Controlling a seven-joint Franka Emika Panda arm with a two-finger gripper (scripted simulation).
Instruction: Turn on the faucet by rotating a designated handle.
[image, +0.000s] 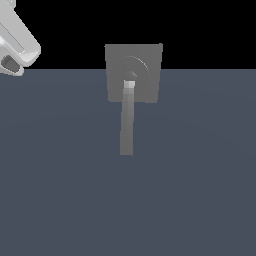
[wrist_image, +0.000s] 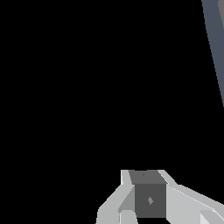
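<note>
In the exterior view, the faucet (image: 145, 60) is a plain grey square block with concentric ring marks on its face, standing at the far edge of the dark blue-grey table (image: 200, 175), its upper part against the black background. The handle (image: 127, 120), a long thin straight grey bar, starts at the centre of the faucet's rings, where its end is lighter, and runs down from the block over the table surface, nearly straight with a slight lean toward the exterior view's left. Well apart from the faucet, in the corner toward the exterior view's left, a glossy white part of the robot arm (image: 17, 42) pokes into the picture; it touches neither the faucet nor the handle. The jaws do not show here.

In the wrist view, almost everything is black. Part of the gripper (wrist_image: 149, 197) shows as pale grey-white angular pieces around a darker grey block. The fingertips are out of the picture, so I cannot tell whether the jaws are released or clenched; nothing shows between them. A narrow blue-grey sliver of the table (wrist_image: 215, 48) runs along one edge, far from the gripper. The faucet cannot be made out in this view.
</note>
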